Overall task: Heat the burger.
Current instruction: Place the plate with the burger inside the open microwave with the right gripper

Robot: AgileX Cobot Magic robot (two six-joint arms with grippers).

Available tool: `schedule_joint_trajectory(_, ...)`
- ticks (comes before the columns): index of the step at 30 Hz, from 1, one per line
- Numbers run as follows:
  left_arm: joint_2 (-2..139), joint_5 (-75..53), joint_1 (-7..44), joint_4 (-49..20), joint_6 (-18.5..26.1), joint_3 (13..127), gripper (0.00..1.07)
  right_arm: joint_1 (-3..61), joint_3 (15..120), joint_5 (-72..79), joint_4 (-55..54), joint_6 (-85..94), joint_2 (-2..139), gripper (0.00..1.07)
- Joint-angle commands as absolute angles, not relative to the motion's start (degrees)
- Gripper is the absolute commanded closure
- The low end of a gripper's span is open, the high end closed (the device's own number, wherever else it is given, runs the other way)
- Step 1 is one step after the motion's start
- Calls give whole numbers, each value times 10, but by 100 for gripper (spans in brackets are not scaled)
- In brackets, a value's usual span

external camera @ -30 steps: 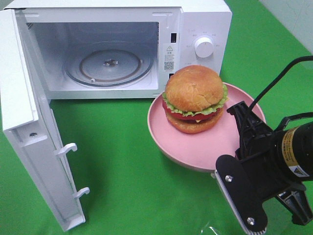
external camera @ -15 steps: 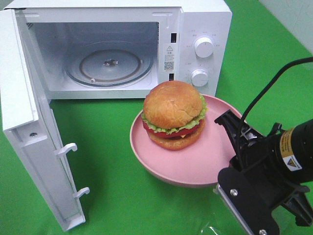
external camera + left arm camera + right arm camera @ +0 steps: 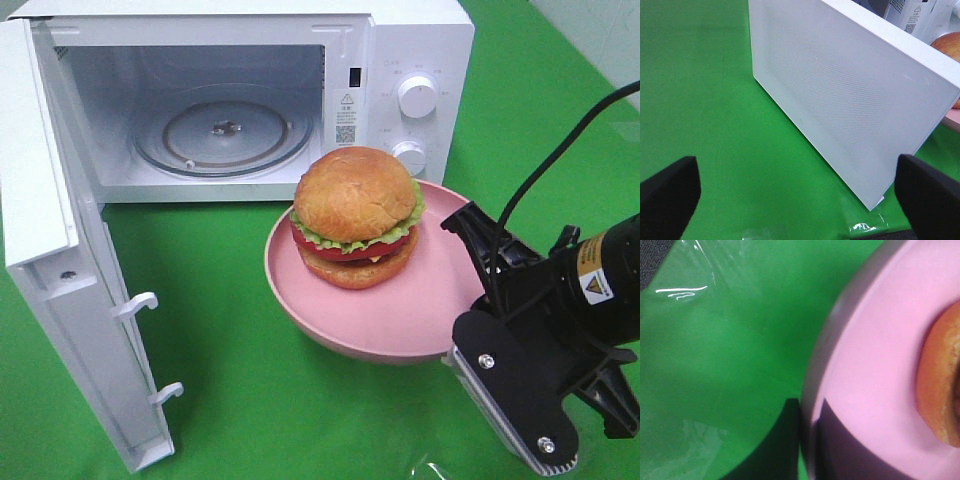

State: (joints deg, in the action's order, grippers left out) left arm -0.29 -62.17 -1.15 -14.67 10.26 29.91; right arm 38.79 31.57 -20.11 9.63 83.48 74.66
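The burger [image 3: 355, 215] sits on a round pink plate [image 3: 400, 320] in front of the open white microwave [image 3: 415, 40], close to its control panel. My right gripper [image 3: 468, 262] is shut on the plate's right rim and holds the plate above the green cloth. In the right wrist view the dark fingers [image 3: 790, 440] clamp the pink rim [image 3: 860, 365], with the bottom bun [image 3: 940, 390] at the edge. My left gripper [image 3: 797, 200] is open and empty, low beside the outer face of the microwave door [image 3: 840, 100]. It does not show in the exterior high view.
The microwave door [image 3: 60, 250] is swung fully open on the left, its latches pointing right. The glass turntable [image 3: 222, 130] lies bare inside the cavity. Two knobs [image 3: 417, 96] are on the panel. Green cloth [image 3: 230, 330] covers the table.
My right gripper carried the plate with the burger leftward, then slightly up and back toward the microwave. The door and left gripper have not moved.
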Motion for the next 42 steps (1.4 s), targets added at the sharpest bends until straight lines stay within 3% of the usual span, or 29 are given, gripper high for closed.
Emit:
schedule_joint_trajectory(1,-13,-617,-12,-151,102,301,9,385,325,-167,98,845,742,107)
schedule_joint_trajectory(21,-13,-617,-12,-151,102,301,9,387,371,-168,95,819,759,107)
schedule_joint_trajectory(29,-13,-617,-12,-151,102,301,9,431,416,-166,95,789,818,107)
schedule_joint_trajectory(42,-13,-617,-12,-151,102,301,9,449,486,-173,95,783,877,107)
